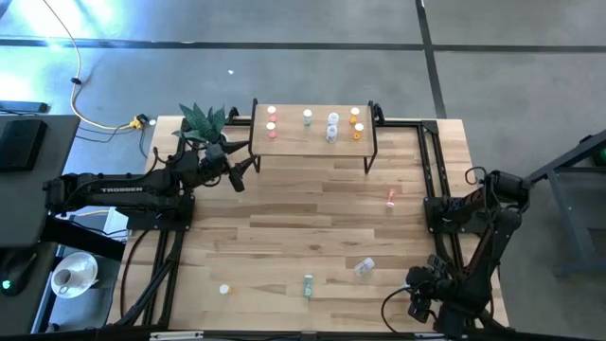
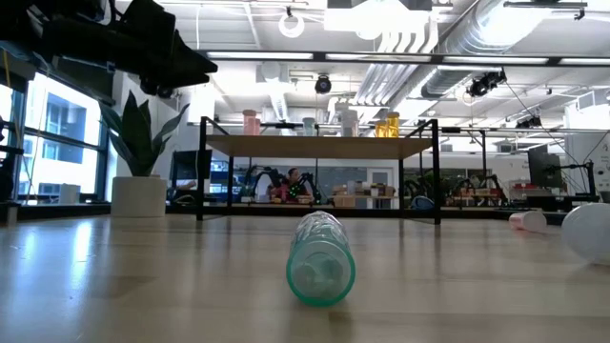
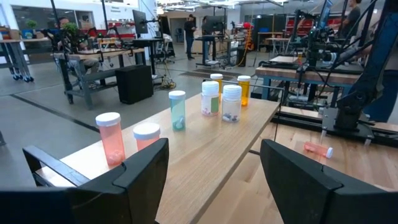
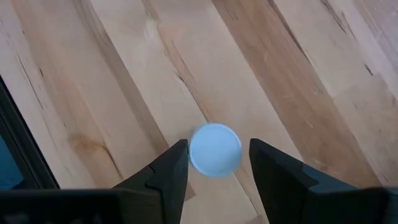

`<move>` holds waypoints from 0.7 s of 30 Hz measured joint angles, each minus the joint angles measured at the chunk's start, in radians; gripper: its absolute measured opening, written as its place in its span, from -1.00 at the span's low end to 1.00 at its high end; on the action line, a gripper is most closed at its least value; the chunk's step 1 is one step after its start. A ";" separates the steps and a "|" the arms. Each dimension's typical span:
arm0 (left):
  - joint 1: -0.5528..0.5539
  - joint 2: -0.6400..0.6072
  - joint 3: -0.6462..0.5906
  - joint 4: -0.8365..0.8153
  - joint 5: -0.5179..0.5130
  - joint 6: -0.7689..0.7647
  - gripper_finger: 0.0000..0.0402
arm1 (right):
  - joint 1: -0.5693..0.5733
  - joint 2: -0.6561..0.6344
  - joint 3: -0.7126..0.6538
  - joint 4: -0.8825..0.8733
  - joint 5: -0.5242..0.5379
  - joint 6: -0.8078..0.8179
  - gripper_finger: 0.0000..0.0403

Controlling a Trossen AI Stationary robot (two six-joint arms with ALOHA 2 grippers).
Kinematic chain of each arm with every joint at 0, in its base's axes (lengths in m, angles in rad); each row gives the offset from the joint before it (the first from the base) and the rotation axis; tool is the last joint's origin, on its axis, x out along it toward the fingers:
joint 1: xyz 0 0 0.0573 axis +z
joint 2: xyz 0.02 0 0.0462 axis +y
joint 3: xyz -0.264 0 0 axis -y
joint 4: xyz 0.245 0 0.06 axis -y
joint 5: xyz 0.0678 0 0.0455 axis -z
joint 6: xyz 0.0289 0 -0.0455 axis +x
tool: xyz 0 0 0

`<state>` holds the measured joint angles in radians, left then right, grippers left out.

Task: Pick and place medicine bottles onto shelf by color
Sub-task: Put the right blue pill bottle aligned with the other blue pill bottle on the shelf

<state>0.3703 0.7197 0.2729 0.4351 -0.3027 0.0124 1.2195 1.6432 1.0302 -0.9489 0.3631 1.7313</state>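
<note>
Bottle (image 4: 214, 149), upright and seen cap-on, stands straight below the right hand (image 4: 219, 144) at the desk's (image 1: 284, 232) right front, between its parted, unclosed fingers; left hand (image 1: 248, 169), wide and empty, waits beside the shelf (image 1: 308, 147).

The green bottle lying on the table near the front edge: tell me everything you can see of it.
The green bottle is a small see-through teal-green cylinder that looks like plastic. It lies on its side on the striped wooden table, one round end toward the low camera. It lies near the front edge, about midway across, well short of the shelf. Nothing touches it but the tabletop; neither arm is near it.
</note>
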 joint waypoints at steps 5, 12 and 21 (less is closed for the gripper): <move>0.000 0.000 0.000 0.000 0.000 0.000 0.21 | -0.003 0.000 0.000 0.005 0.000 -0.002 -0.19; 0.000 0.000 0.000 0.003 0.000 0.000 0.21 | -0.003 0.000 0.000 0.005 0.000 -0.003 -0.23; 0.000 0.000 0.000 0.003 0.000 0.000 0.21 | -0.003 -0.001 0.000 0.004 0.003 -0.003 -0.50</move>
<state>0.3704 0.7197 0.2729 0.4381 -0.3027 0.0124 1.2167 1.6426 1.0302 -0.9447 0.3660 1.7279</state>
